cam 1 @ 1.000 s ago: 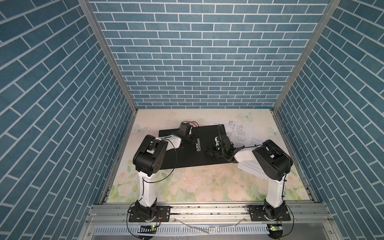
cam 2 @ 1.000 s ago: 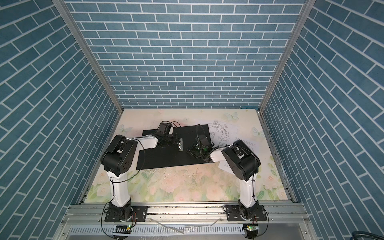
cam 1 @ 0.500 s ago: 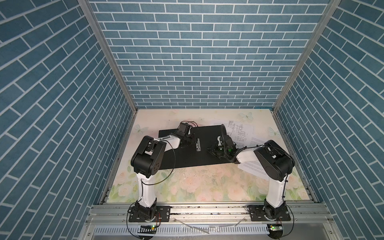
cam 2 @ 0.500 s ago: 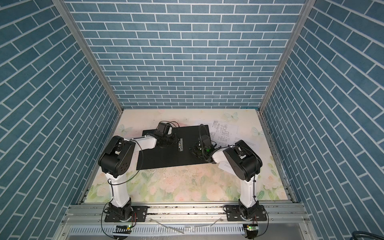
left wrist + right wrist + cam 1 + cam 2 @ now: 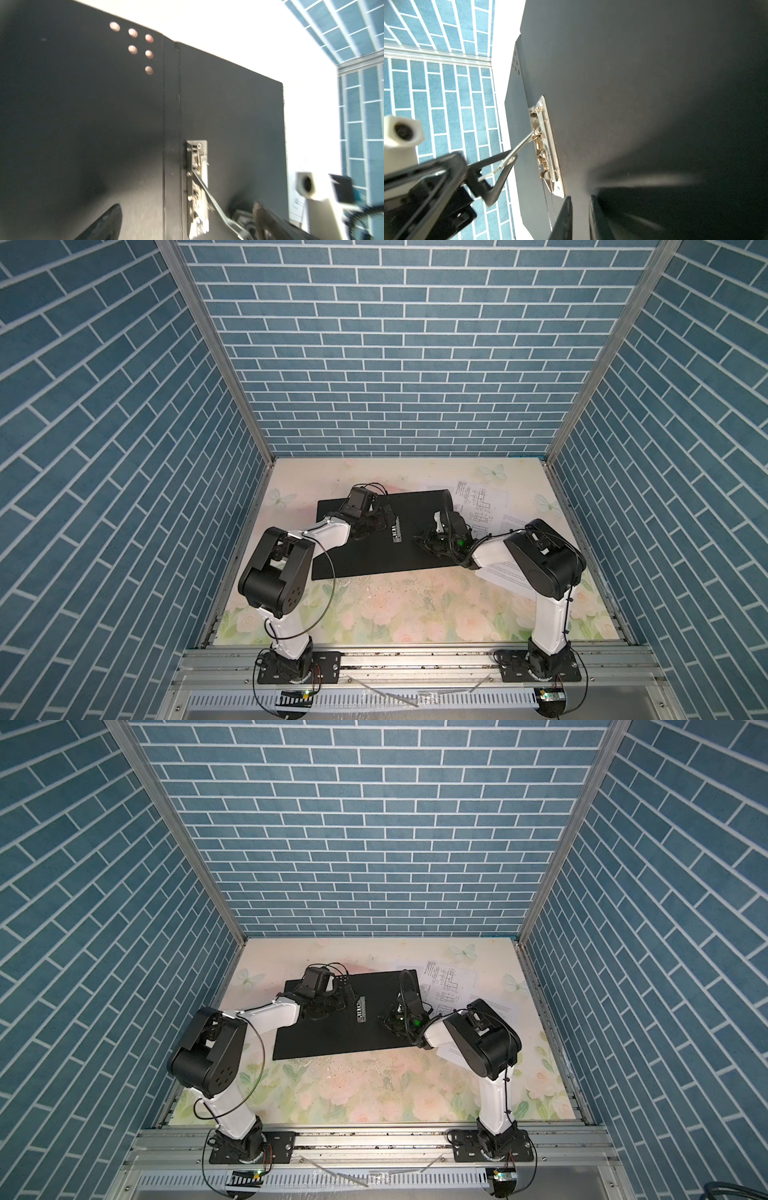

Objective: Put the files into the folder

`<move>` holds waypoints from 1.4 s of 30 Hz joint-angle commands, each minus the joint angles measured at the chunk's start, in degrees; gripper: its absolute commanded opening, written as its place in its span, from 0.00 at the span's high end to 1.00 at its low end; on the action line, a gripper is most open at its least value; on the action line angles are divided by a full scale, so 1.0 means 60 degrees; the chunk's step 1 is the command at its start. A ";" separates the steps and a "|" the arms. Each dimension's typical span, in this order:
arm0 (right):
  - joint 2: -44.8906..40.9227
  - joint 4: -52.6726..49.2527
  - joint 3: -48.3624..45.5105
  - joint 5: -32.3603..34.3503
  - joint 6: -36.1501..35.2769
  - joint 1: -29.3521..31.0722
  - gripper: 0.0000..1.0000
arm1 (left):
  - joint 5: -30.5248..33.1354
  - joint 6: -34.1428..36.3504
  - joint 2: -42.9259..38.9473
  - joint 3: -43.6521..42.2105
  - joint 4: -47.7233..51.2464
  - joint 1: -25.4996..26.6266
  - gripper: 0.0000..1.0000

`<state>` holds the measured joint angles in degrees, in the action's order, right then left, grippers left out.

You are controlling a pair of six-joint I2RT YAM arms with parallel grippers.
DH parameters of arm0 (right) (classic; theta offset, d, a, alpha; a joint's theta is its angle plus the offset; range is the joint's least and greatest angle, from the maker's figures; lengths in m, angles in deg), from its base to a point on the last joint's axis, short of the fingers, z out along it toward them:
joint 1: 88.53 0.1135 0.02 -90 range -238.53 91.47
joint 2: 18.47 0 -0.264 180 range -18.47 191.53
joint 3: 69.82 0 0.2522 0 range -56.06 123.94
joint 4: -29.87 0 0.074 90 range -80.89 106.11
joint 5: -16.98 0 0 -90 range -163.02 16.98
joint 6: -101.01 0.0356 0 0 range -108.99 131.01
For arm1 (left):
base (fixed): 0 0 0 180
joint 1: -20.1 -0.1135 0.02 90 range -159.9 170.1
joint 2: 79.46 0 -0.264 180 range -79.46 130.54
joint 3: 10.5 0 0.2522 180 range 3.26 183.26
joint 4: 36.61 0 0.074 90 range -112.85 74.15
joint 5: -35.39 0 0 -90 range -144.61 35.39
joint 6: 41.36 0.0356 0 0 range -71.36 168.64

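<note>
The folder lies open on the table, black inside up, with a metal clip beside its spine. The clip's thin lever stands raised. My left gripper is open around the clip, the lever close to one finger. My right gripper hangs low over the folder's right half, its fingers almost together with nothing between them. The files, printed white sheets, lie to the right of the folder, partly under my right arm.
Several small holes mark the folder's far edge near the spine. The floral table is walled by blue brick panels on three sides. A metal rail with both arm bases runs along the near edge.
My left gripper has gone from shut to wide open at the clip. The right gripper stays nearly closed and has shifted only slightly.
</note>
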<state>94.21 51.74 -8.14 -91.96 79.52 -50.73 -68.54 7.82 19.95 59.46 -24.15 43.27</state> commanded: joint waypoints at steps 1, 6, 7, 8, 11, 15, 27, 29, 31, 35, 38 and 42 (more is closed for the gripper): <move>0.0756 -0.1210 -0.0377 0.0099 -0.0101 -0.0001 0.82 | -0.0356 -0.0555 -0.0499 -0.0663 -0.0562 0.0018 0.00; 0.0994 -0.0902 -0.0362 -0.0120 0.0027 -0.0001 0.82 | -0.0742 -0.0980 -0.1091 -0.1430 -0.1433 0.0216 0.00; 0.1030 -0.0853 -0.0373 -0.0125 0.0056 -0.0001 0.82 | -0.0777 -0.0968 -0.1161 -0.1503 -0.1543 0.0310 0.00; 0.1053 -0.0794 -0.0384 -0.0146 0.0082 -0.0001 0.82 | -0.0811 -0.0947 -0.1228 -0.1566 -0.1658 0.0412 0.00; 0.1097 -0.0741 -0.0357 -0.0198 0.0121 0.0000 0.82 | -0.1142 -0.0955 -0.1255 -0.1618 -0.1991 0.0672 0.00; 0.1130 -0.0761 -0.0348 -0.0227 0.0112 -0.0016 0.83 | -0.1751 -0.1339 -0.0988 -0.1597 -0.2827 0.0975 0.00; 0.1094 -0.0813 -0.0453 -0.0198 0.0116 -0.0074 0.83 | -0.2191 -0.1903 0.0367 -0.0807 -0.3978 0.1019 0.00; 0.1068 -0.0852 -0.0452 -0.0213 0.0112 -0.0079 0.83 | -0.2196 -0.1865 0.0570 -0.0570 -0.3944 0.0978 0.00; 0.1036 -0.0923 -0.0443 -0.0213 0.0076 -0.0089 0.83 | -0.2226 -0.1817 0.0732 -0.0333 -0.3890 0.0929 0.00; 0.0995 -0.1110 -0.0463 -0.0169 0.0035 -0.0089 0.83 | -0.2248 -0.1599 0.0962 0.0146 -0.3598 0.0717 0.00; 0.0995 -0.1157 -0.0472 -0.0139 0.0051 -0.0089 0.83 | -0.2246 -0.1317 0.1227 0.0573 -0.3309 0.0613 0.00; 0.1015 -0.1282 -0.0378 -0.0154 0.0051 -0.0097 0.83 | -0.2331 -0.1054 0.1806 0.1205 -0.2986 0.0450 0.00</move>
<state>97.14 57.06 -8.14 -94.61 79.72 -51.10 -81.81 -0.94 28.41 64.77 -44.48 46.73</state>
